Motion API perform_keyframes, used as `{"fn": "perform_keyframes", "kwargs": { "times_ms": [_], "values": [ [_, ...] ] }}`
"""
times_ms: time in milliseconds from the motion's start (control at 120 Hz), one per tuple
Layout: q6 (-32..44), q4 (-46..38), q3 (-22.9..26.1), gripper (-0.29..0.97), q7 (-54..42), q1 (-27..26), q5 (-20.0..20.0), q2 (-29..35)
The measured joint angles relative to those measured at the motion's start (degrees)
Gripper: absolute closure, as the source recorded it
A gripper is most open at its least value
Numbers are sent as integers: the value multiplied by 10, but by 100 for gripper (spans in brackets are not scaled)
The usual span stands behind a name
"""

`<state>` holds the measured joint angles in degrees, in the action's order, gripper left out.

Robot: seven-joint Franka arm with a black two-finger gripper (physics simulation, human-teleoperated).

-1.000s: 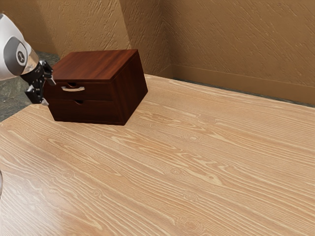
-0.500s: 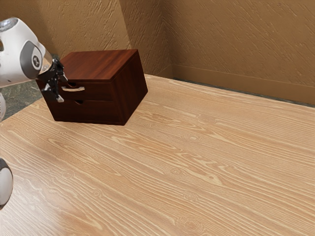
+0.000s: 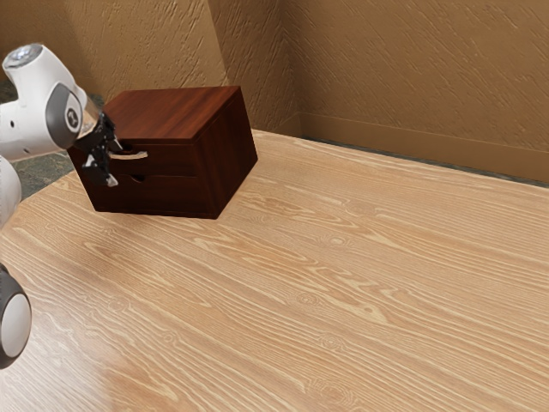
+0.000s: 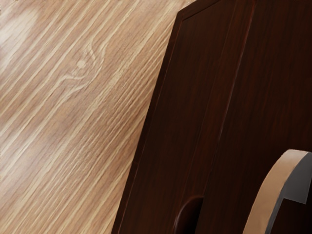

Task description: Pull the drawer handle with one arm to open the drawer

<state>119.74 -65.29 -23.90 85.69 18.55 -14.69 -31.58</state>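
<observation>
- Hovering by the pale handle (image 3: 129, 155), the gripper (image 3: 105, 156) is hiding its opening: I cannot tell whether it is holding anything
- The upper drawer (image 3: 167, 160) is sitting flush in the cabinet (image 3: 184, 112)
- Pulling straight outward is looking safest

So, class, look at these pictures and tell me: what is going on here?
A robot arm's black gripper is at the front of a dark wooden cabinet on a wooden table, right at the pale handle of the upper drawer. Both drawers look flush with the cabinet front, so nothing is open yet.
</observation>
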Motion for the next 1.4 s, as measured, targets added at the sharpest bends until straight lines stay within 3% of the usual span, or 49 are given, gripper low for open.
{"fn": "perform_keyframes", "kwargs": {
  "times_ms": [300, 517, 867, 1167, 1400],
  "values": [
    [4, 3, 13, 1, 9, 13, -5, -9],
    [6, 1, 15, 9, 14, 12, -5, -9],
    [3, 2, 14, 32, 18, 10, -4, -4],
    [-17, 3, 11, 65, 21, 10, -2, 7],
    [-37, 1, 13, 76, 23, 11, -5, 15]
  ]
}}
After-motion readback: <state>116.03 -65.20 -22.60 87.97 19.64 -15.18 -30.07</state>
